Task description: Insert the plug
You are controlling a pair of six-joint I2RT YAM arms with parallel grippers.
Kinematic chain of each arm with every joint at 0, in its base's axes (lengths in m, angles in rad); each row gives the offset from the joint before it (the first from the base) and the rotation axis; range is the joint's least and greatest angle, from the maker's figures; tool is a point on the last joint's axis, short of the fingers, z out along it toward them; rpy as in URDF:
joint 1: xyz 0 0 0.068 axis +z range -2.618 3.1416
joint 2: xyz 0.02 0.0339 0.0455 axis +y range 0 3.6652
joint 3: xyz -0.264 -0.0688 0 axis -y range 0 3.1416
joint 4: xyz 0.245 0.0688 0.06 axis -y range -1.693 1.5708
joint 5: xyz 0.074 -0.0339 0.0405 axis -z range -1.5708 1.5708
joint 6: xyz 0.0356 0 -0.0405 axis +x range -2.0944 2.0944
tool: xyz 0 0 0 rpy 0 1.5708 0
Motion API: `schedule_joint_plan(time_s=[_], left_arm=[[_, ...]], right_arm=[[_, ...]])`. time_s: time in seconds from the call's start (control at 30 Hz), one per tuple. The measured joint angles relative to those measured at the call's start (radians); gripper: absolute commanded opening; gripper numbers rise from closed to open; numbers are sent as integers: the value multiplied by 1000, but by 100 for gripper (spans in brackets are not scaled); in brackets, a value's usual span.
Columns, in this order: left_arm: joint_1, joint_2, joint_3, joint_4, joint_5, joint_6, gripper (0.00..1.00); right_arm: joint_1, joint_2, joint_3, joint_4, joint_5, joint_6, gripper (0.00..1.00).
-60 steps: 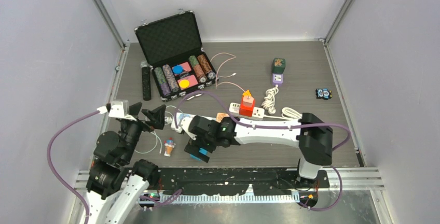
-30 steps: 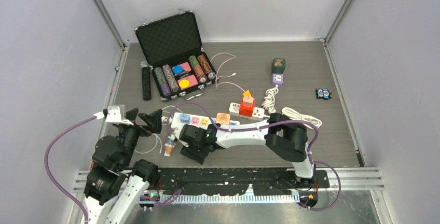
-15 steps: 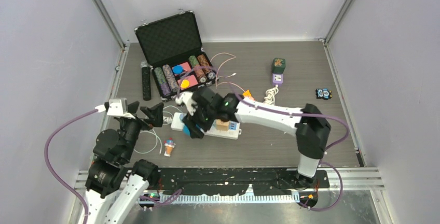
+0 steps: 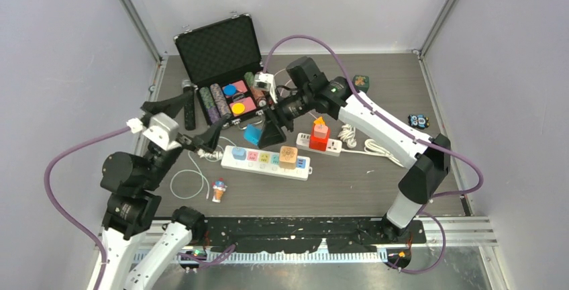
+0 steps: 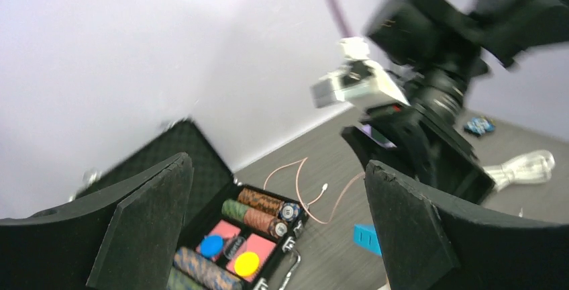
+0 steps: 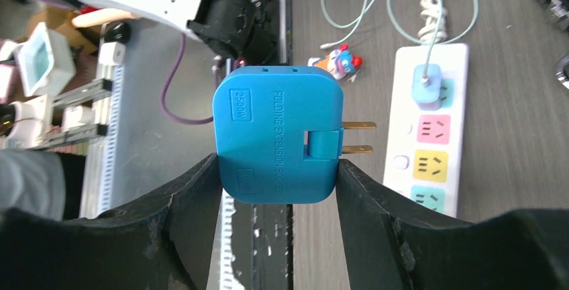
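Two views split it: top shows whole white power strip (image 4: 266, 161) mid-frame; left wrist shows left gripper (image 5: 275, 226) spread wide, empty; right wrist shows right gripper (image 6: 276, 169) half-spread, pinching blue plug (image 6: 276, 143), prongs out. Top view: plug just above strip's left end; half second ago, over strip.

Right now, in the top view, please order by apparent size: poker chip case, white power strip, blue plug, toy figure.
1. Poker chip case
2. White power strip
3. Blue plug and toy figure look alike; the plug is held up, nearer the camera, so unranked.
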Motion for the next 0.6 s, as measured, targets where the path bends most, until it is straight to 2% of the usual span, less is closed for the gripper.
schedule_joint_plan(time_s=[0.17,0.27,0.33,0.5,0.6], left_arm=[[0,23,-19,42,330,243,96],[0,63,-14,24,484,359,85],[0,112,7,-28,575,446,81],[0,213,60,-178,659,658,68],[0,237,67,-254,697,734,68]], right_arm=[[-37,-13,-1,-95,-116,-56,58],[-33,-25,0,-185,-151,-118,57],[-31,-29,-1,-244,-166,-160,57],[-31,-51,-21,-320,-207,-222,57],[-31,-53,-21,-356,-230,-249,57]])
